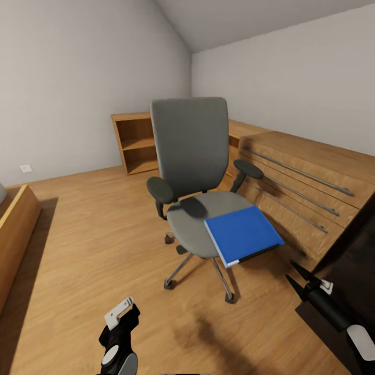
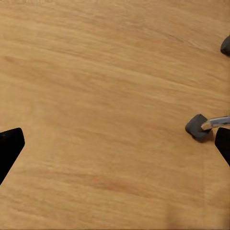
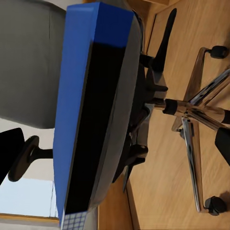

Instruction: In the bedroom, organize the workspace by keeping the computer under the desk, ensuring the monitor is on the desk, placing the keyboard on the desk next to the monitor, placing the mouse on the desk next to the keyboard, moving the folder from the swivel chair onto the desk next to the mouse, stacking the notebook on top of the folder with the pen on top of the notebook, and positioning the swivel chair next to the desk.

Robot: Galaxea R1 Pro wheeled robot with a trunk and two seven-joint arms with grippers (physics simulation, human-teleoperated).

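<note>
1. The blue folder [image 1: 242, 234] lies on the swivel chair [image 1: 194, 156] seat, overhanging its front edge.
2. Right gripper [image 1: 301, 278] — fingers apart, empty — points at the folder.
3. Left gripper [image 2: 115, 146] — spread wide, empty — hangs over the wooden floor [image 1: 94, 245].

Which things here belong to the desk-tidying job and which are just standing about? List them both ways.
Part of the job:
- folder, lying on the seat, overhanging its front edge
- swivel chair
- right tool, open, near the folder
- left tool, open over bare floor

Just standing about:
- wooden shelving in the corner
- wooden chest of drawers along the wall
</note>
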